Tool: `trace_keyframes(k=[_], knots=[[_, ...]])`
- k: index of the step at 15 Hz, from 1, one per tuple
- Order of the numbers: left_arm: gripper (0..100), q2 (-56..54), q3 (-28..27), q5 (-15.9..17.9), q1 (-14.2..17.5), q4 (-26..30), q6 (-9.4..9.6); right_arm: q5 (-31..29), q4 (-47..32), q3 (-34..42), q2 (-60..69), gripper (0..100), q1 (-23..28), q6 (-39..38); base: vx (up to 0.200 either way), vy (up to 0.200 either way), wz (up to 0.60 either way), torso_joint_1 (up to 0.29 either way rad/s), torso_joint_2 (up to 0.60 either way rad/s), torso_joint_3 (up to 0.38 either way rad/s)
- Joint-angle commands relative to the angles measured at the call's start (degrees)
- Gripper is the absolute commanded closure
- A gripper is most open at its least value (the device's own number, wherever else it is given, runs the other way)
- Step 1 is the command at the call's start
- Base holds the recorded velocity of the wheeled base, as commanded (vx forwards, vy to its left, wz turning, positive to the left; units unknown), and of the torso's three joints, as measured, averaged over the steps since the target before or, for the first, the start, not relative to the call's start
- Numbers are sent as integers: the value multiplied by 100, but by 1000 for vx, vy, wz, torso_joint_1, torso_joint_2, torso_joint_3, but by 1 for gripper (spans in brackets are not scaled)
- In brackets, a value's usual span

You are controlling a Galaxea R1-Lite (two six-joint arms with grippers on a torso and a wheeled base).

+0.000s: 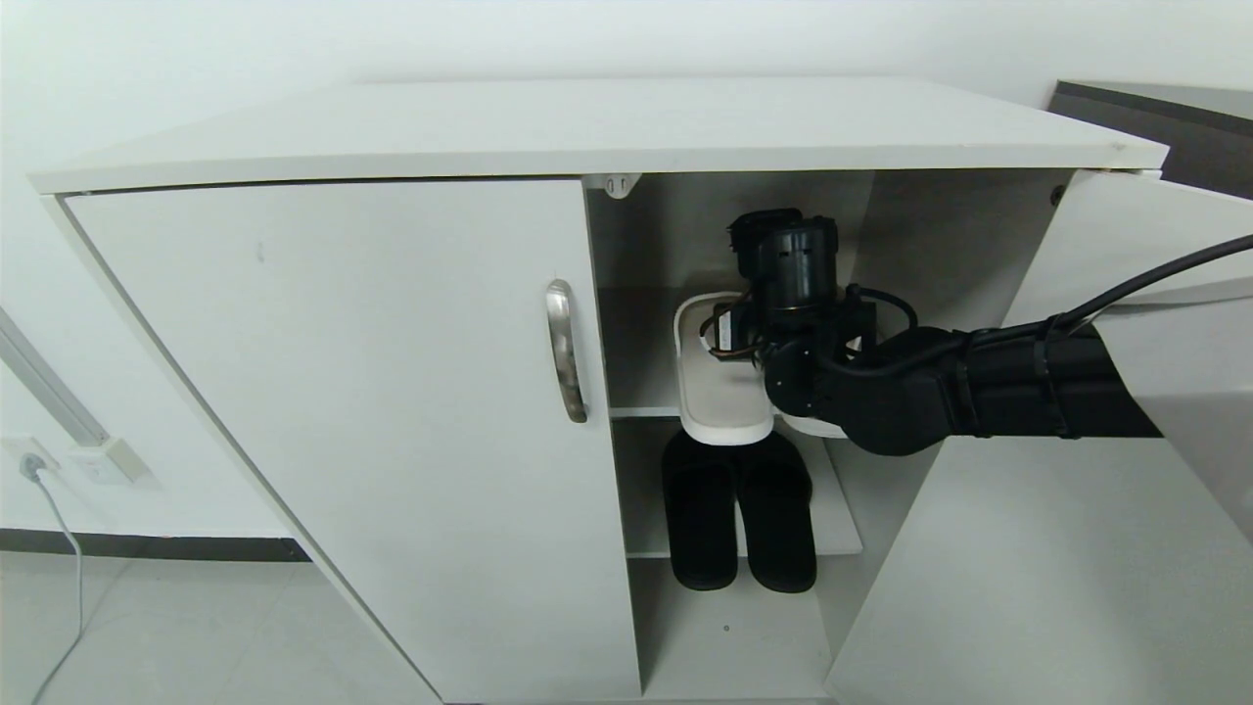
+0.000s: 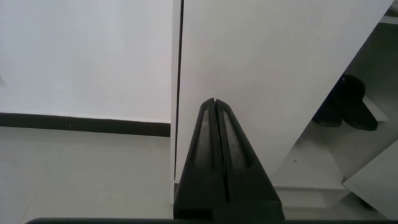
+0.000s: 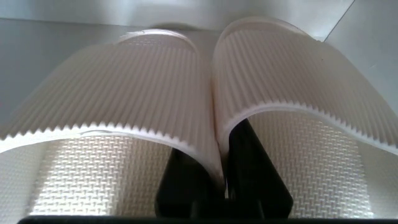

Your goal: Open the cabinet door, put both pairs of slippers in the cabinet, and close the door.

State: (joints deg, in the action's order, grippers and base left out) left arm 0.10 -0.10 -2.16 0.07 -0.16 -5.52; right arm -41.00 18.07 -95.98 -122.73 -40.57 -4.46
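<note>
The white cabinet (image 1: 587,122) has its right door (image 1: 1038,558) swung open and its left door (image 1: 333,392) closed. A pair of white slippers (image 1: 719,397) (image 3: 155,81) lies on the upper shelf, heels hanging over the shelf's front edge. My right gripper (image 1: 732,338) (image 3: 217,165) is inside the cabinet, slightly open around the two inner strap edges, one finger inside each slipper. A pair of black slippers (image 1: 739,514) (image 2: 348,102) rests on the lower shelf. My left gripper (image 2: 214,109) is shut and empty, low in front of the closed left door.
A metal handle (image 1: 565,350) sits on the closed door's right edge. A wall socket with a cable (image 1: 34,468) is at the lower left. Open grey floor (image 2: 81,168) lies left of the cabinet. The open door stands close to my right arm.
</note>
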Motion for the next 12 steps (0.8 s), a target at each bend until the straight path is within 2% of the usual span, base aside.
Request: trace_keyframes(k=[1,6,12], knots=[[100,-1,1,-4,1,-2,-1,-5,13,-18,-40,0,-4,-2,0,0,0,0,0,0],[100,-1,1,-4,1,-2,-1,-22,13,35,-22,0,-47,-11,0,0,0,0,0,0],[100,-1,1,-4,1,-2,-1,-66,92,1187,1015,0,-417,-37,0,0,0,0,0,0]])
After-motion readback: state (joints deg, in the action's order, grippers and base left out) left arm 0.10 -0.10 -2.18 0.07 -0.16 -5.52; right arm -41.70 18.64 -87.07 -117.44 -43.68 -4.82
